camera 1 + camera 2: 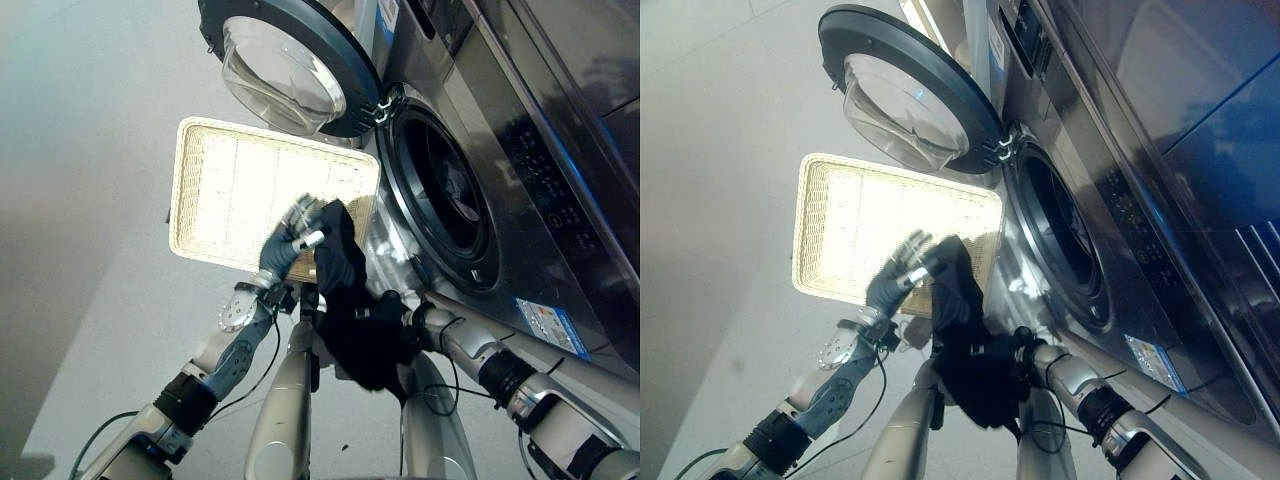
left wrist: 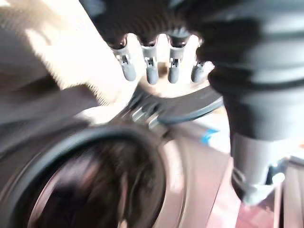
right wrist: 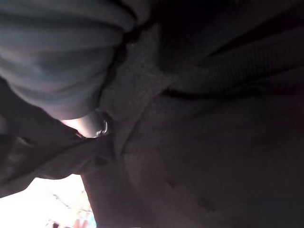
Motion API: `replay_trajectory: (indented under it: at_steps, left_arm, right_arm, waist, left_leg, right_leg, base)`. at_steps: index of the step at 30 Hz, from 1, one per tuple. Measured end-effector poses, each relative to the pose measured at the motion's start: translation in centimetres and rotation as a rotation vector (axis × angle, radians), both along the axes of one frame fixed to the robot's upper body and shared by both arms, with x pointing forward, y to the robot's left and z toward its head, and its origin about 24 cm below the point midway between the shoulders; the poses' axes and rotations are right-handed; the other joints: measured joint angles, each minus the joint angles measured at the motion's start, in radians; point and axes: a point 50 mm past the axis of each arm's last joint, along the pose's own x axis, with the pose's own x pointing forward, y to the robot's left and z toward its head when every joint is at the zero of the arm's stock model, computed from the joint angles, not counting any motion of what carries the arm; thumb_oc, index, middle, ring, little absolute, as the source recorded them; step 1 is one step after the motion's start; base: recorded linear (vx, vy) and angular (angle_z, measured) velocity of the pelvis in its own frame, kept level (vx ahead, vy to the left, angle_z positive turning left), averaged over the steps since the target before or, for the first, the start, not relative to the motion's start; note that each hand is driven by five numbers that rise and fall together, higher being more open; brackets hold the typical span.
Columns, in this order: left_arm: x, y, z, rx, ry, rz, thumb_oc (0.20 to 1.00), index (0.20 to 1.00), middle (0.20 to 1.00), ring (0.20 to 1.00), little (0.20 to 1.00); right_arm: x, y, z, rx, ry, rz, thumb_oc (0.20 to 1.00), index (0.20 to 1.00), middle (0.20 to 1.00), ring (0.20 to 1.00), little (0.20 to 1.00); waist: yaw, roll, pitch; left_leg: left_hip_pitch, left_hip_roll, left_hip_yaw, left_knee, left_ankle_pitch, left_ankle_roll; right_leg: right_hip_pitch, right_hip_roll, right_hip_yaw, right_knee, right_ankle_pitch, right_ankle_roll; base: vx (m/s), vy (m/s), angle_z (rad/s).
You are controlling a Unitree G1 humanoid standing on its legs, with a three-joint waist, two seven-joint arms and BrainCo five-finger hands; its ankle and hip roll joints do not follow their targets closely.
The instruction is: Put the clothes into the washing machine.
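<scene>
A dark garment hangs bunched in front of the washing machine, just below the round drum opening. My right hand is buried in the cloth, which drapes over it; in the right wrist view the garment lies right against the hand's dark cover. My left hand is raised beside the garment's upper end, touching its edge with fingers straight and spread, nothing held between them. The drum opening shows dark past the left hand.
The machine's round glass door stands swung open to the left of the opening, above the basket. A cream wicker basket sits on the grey floor directly left of the machine, behind my left hand.
</scene>
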Motion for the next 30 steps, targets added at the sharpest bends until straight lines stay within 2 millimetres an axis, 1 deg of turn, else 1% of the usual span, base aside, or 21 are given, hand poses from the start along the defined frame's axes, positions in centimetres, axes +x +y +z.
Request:
replay_trajectory:
  at_steps: [4, 5, 6, 9, 11, 12, 14, 15, 16, 17, 18, 19, 21, 22, 23, 24, 25, 26, 27, 29, 30]
  left_arm:
    - [0.4, 0.8, 1.7, 0.188, -0.145, 0.258, 1.0, 1.0, 1.0, 1.0, 1.0]
    - [0.4, 0.8, 1.7, 0.188, -0.145, 0.258, 1.0, 1.0, 1.0, 1.0, 1.0]
    - [0.6, 1.3, 1.7, 0.258, -0.154, 0.342, 1.0, 1.0, 1.0, 1.0, 1.0]
    - [1.4, 2.9, 0.8, 0.339, -0.085, 0.466, 1.0, 1.0, 1.0, 1.0, 1.0]
    - [1.8, 4.6, -0.8, 0.381, 0.016, 0.573, 1.0, 1.0, 1.0, 1.0, 1.0]
    - [1.8, 4.7, -1.1, 0.39, 0.029, 0.584, 1.0, 1.0, 1.0, 1.0, 1.0]
    - [1.9, 5.6, -2.5, 0.42, 0.103, 0.626, 1.0, 1.0, 1.0, 1.0, 1.0]
    - [1.9, 6.4, -3.6, 0.427, 0.168, 0.655, 1.0, 1.0, 1.0, 1.0, 1.0]
    - [1.9, 6.4, -3.6, 0.427, 0.168, 0.655, 1.0, 1.0, 1.0, 1.0, 1.0]
    - [2.0, 7.0, -4.1, 0.413, 0.214, 0.678, 1.0, 1.0, 1.0, 1.0, 1.0]
    - [1.7, 7.3, -4.7, 0.409, 0.242, 0.689, 1.0, 1.0, 1.0, 1.0, 1.0]
    - [1.8, 8.2, -5.4, 0.397, 0.286, 0.722, 1.0, 1.0, 1.0, 1.0, 1.0]
    - [1.7, 9.0, -6.3, 0.391, 0.336, 0.757, 1.0, 1.0, 1.0, 1.0, 1.0]
    - [1.4, 9.3, -7.1, 0.394, 0.371, 0.767, 1.0, 1.0, 1.0, 1.0, 1.0]
    - [1.1, 9.3, -8.0, 0.389, 0.401, 0.77, 1.0, 1.0, 1.0, 1.0, 1.0]
    - [0.9, 9.2, -8.3, 0.386, 0.406, 0.765, 1.0, 1.0, 1.0, 1.0, 1.0]
    - [0.6, 8.9, -8.7, 0.38, 0.414, 0.75, 1.0, 1.0, 1.0, 1.0, 1.0]
    - [0.6, 8.9, -8.7, 0.38, 0.414, 0.75, 1.0, 1.0, 1.0, 1.0, 1.0]
    - [0.1, 8.9, -9.2, 0.38, 0.418, 0.74, 1.0, 1.0, 1.0, 1.0, 1.0]
    - [0.1, 8.9, -9.2, 0.38, 0.418, 0.74, 1.0, 1.0, 1.0, 1.0, 1.0]
    - [-0.8, 9.1, -10.3, 0.393, 0.446, 0.732, 1.0, 1.0, 1.0, 1.0, 1.0]
  right_arm:
    - [-0.7, -0.5, -1.0, 0.04, 0.126, -0.008, 0.2, 0.2, 0.2, 0.2, 0.2]
    - [-0.7, -0.5, -1.0, 0.04, 0.126, -0.008, 0.2, 0.2, 0.2, 0.2, 0.2]
    - [-0.6, -0.5, -0.8, 0.073, 0.153, -0.013, 0.2, 0.2, 0.2, 0.2, 0.2]
    - [-0.1, -0.6, -0.4, 0.232, 0.201, -0.104, 0.2, 0.2, 0.2, 0.2, 0.2]
    - [0.7, -0.1, 0.8, 0.442, 0.204, -0.219, 0.2, 0.2, 0.2, 0.2, 0.2]
    - [1.0, -0.1, 1.2, 0.486, 0.193, -0.245, 0.2, 0.2, 0.2, 0.2, 0.2]
    - [2.3, 0.2, 2.6, 0.662, 0.144, -0.393, 0.2, 0.2, 0.2, 0.2, 0.2]
    - [3.7, 0.3, 4.1, 0.835, 0.097, -0.553, 0.2, 0.2, 0.2, 0.2, 0.2]
    - [3.7, 0.3, 4.1, 0.835, 0.097, -0.553, 0.2, 0.2, 0.2, 0.2, 0.2]
    - [5.1, 0.0, 5.9, 0.979, 0.035, -0.677, 0.2, 0.2, 0.2, 0.2, 0.2]
    - [5.9, -0.5, 7.0, 1.048, -0.006, -0.74, 0.2, 0.2, 0.2, 0.2, 0.2]
    - [7.9, -2.6, 9.6, 1.168, -0.087, -0.904, 0.2, 0.2, 0.2, 0.2, 0.2]
    - [9.7, -5.2, 12.6, 1.279, -0.175, -1.098, 0.2, 0.2, 0.2, 0.2, 0.2]
    - [10.6, -8.4, 15.7, 1.367, -0.283, -1.252, 0.2, 0.2, 0.2, 0.2, 0.2]
    - [11.0, -8.9, 16.7, 1.39, -0.296, -1.346, 0.2, 0.2, 0.2, 0.2, 0.2]
    - [11.0, -8.9, 16.8, 1.408, -0.283, -1.39, 0.2, 0.2, 0.2, 0.2, 0.2]
    - [11.0, -9.8, 17.4, 1.447, -0.283, -1.486, 0.2, 0.2, 0.2, 0.2, 0.2]
    - [11.0, -9.8, 17.4, 1.447, -0.283, -1.486, 0.2, 0.2, 0.2, 0.2, 0.2]
    - [10.8, -11.3, 18.1, 1.481, -0.317, -1.589, 0.2, 0.2, 0.2, 0.2, 0.2]
    - [10.8, -11.3, 18.1, 1.481, -0.317, -1.589, 0.2, 0.2, 0.2, 0.2, 0.2]
    - [10.2, -12.6, 18.2, 1.53, -0.34, -1.744, 0.2, 0.2, 0.2, 0.2, 0.2]
  waist:
    - [0.002, 0.0, 0.0]
    - [0.002, 0.0, 0.0]
    - [0.002, 0.0, 0.0]
    - [0.003, 0.0, 0.0]
    - [0.003, 0.0, 0.0]
    - [0.004, 0.001, 0.0]
    - [0.005, 0.001, 0.0]
    - [0.004, 0.003, 0.001]
    - [0.004, 0.003, 0.001]
    - [0.002, 0.003, 0.001]
    - [0.003, 0.005, 0.001]
    - [0.004, 0.011, 0.002]
    - [0.009, 0.02, 0.003]
    - [0.025, 0.028, 0.005]
    - [0.029, 0.041, 0.004]
    - [0.031, 0.047, 0.006]
    - [0.047, 0.059, 0.006]
    - [0.047, 0.059, 0.006]
    - [0.061, 0.064, 0.008]
    - [0.061, 0.064, 0.008]
    - [0.072, 0.064, 0.008]
  left_leg:
    - [-0.007, 0.002, -0.003, 0.012, -0.002, -0.003]
    - [-0.007, 0.002, -0.003, 0.012, -0.002, -0.003]
    - [-0.007, 0.002, -0.002, 0.015, -0.003, -0.003]
    - [-0.008, 0.002, -0.002, 0.021, -0.005, -0.006]
    - [-0.02, 0.002, -0.001, 0.034, -0.01, -0.009]
    - [-0.026, 0.002, -0.001, 0.035, -0.011, -0.01]
    - [-0.033, 0.003, 0.001, 0.036, -0.011, -0.011]
    - [-0.034, 0.004, 0.002, 0.038, -0.013, -0.012]
    - [-0.034, 0.004, 0.002, 0.038, -0.013, -0.012]
    - [-0.035, 0.004, 0.002, 0.038, -0.013, -0.012]
    - [-0.037, 0.004, 0.003, 0.038, -0.014, -0.014]
    - [-0.035, 0.001, 0.006, 0.039, -0.013, -0.013]
    - [-0.036, -0.002, 0.011, 0.04, -0.01, -0.009]
    - [-0.035, -0.005, 0.023, 0.04, -0.009, -0.007]
    - [-0.036, -0.008, 0.023, 0.04, -0.007, -0.005]
    - [-0.036, -0.009, 0.022, 0.039, -0.007, -0.005]
    - [-0.039, -0.015, 0.023, 0.039, -0.006, -0.003]
    - [-0.039, -0.015, 0.023, 0.039, -0.006, -0.003]
    - [-0.046, -0.018, 0.026, 0.039, -0.009, 0.0]
    - [-0.046, -0.018, 0.026, 0.039, -0.009, 0.0]
    - [-0.051, -0.03, 0.025, 0.04, -0.009, 0.008]
  right_leg:
    - [-0.003, 0.001, -0.005, 0.004, 0.0, -0.001]
    - [-0.003, 0.001, -0.005, 0.004, 0.0, -0.001]
    - [-0.004, 0.001, -0.005, 0.007, 0.0, -0.001]
    - [-0.008, -0.001, -0.003, 0.017, -0.004, -0.007]
    - [-0.021, -0.001, -0.002, 0.03, -0.009, -0.012]
    - [-0.027, -0.001, -0.001, 0.031, -0.009, -0.013]
    - [-0.041, -0.001, 0.003, 0.045, -0.012, -0.017]
    - [-0.042, 0.0, 0.005, 0.047, -0.013, -0.018]
    - [-0.042, 0.0, 0.005, 0.047, -0.013, -0.018]
    - [-0.046, 0.0, 0.005, 0.048, -0.013, -0.018]
    - [-0.048, -0.003, 0.006, 0.05, -0.013, -0.018]
    - [-0.049, -0.006, 0.008, 0.056, -0.014, -0.018]
    - [-0.053, -0.009, 0.012, 0.058, -0.013, -0.017]
    - [-0.059, -0.013, 0.021, 0.063, -0.012, -0.015]
    - [-0.06, -0.015, 0.022, 0.064, -0.011, -0.014]
    - [-0.06, -0.016, 0.023, 0.063, -0.012, -0.012]
    - [-0.068, -0.019, 0.028, 0.066, -0.013, -0.009]
    - [-0.068, -0.019, 0.028, 0.066, -0.013, -0.009]
    - [-0.078, -0.021, 0.034, 0.068, -0.013, -0.007]
    - [-0.078, -0.021, 0.034, 0.068, -0.013, -0.007]
    - [-0.077, -0.03, 0.038, 0.061, -0.007, 0.005]
  base:
    - [0.04, -0.034, 0.01]
    - [0.04, -0.019, 0.0]
    - [0.05, -0.02, 0.0]
    - [0.06, -0.015, -0.01]
    - [0.05, 0.0, -0.02]
    - [0.07, 0.003, -0.02]
    - [0.08, 0.007, -0.04]
    - [0.03, 0.01, -0.03]
    - [0.06, 0.022, -0.03]
    - [0.05, 0.023, -0.01]
    - [0.1, 0.057, 0.01]
    - [0.05, 0.049, 0.02]
    - [0.07, 0.049, -0.06]
    - [0.07, 0.054, -0.09]
    - [0.03, 0.042, -0.05]
    - [0.09, -0.011, 0.05]
    - [0.05, -0.026, 0.03]
    - [0.04, -0.033, -0.01]
    - [0.0, 0.0, 0.0]
    - [0.02, -0.009, 0.03]
    - [0.05, -0.017, 0.07]
